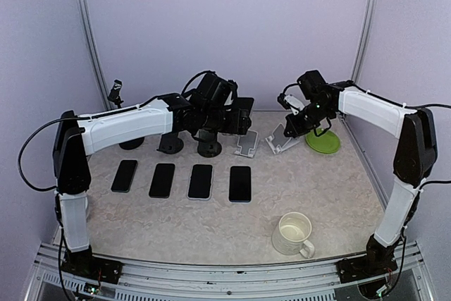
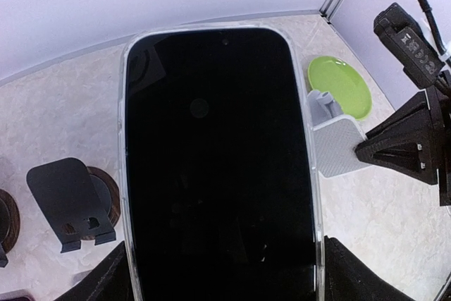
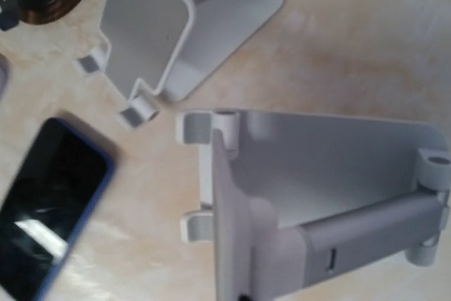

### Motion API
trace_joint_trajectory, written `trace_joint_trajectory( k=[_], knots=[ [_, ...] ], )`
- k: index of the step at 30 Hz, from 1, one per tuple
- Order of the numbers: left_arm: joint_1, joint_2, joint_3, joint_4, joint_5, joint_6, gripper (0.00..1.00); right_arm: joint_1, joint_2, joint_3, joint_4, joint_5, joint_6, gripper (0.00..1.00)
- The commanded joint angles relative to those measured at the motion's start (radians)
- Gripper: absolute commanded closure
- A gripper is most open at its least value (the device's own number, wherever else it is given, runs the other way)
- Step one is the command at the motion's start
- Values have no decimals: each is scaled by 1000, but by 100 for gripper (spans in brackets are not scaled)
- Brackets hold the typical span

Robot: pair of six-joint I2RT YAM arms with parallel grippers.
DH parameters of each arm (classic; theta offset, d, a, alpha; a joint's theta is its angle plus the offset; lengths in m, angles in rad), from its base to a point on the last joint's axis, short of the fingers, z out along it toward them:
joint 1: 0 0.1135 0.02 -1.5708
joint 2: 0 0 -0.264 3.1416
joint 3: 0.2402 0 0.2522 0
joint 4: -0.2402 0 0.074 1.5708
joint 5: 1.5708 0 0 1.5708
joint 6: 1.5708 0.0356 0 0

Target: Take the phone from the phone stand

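Mug (image 1: 292, 234) upright at front right of worktop (image 1: 324, 188), contents not discernible. Green plate (image 1: 323, 141) at back right, just beside right tool (image 1: 294, 128).

Phone (image 2: 218, 167) is clamped in left tool (image 2: 229, 278), one finger on each long edge at its near end. It is held at the back centre, above a white stand (image 1: 246, 144); contact with the stand can't be told. Its long axis runs straight out from the tool with the notch end pointing away, and the dark screen faces the wrist camera.

Right tool sits at a second white stand (image 1: 280, 140); whether it is open or closed, cannot tell.

Four other phones (image 1: 201, 181) lie flat in a row mid-worktop.
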Motion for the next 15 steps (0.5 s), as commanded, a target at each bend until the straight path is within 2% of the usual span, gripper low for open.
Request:
trace_joint_trajectory(
  k=[1,3,7,15],
  knots=[
    [15,-61,-8,83,12,-15,63,-4,6,30,28,71,-229,100],
    [20,-63,-11,85,14,-15,63,-3,3,11,31,49,-316,100],
    [28,-60,-14,87,22,-20,62,-1,10,-1,44,101,-426,100],
    [43,-56,-11,81,33,-26,62,-1,109,42,-9,120,-590,100]
  ],
)
